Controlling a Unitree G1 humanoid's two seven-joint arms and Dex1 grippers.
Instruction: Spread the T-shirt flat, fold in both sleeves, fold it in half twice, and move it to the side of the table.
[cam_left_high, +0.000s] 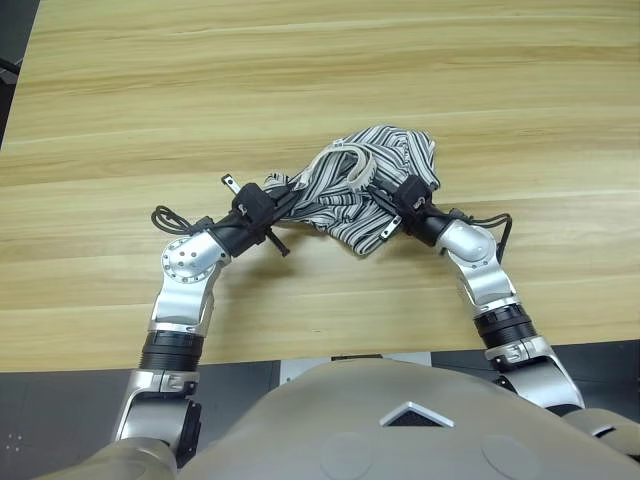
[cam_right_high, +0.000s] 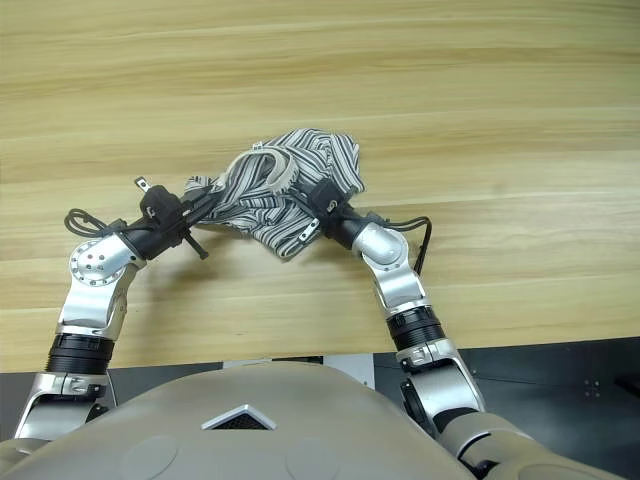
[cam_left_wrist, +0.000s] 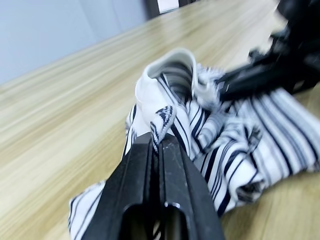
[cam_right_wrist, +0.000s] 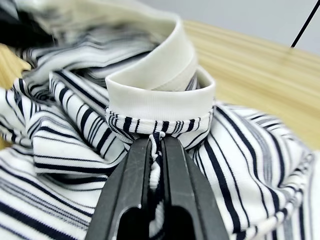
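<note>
L gripper (cam_left_wrist: 157, 144) & R gripper (cam_right_wrist: 158, 142) sit over the middle of the light wood-grain worktop (cam_left_high: 300, 70), angled in toward each other. Both have jaws nipped tight on cloth: L on a striped fold at the heap's left edge, R just under the white ribbed collar (cam_right_wrist: 160, 75). Between them, the black-and-white striped cotton T-shirt (cam_left_high: 390, 160) lies bunched, w/ its bulk beyond the jaws and toward the R arm. Long axis is prob. unreadable while it's crumpled. Spreading likely needs a sideways pull apart.
</note>
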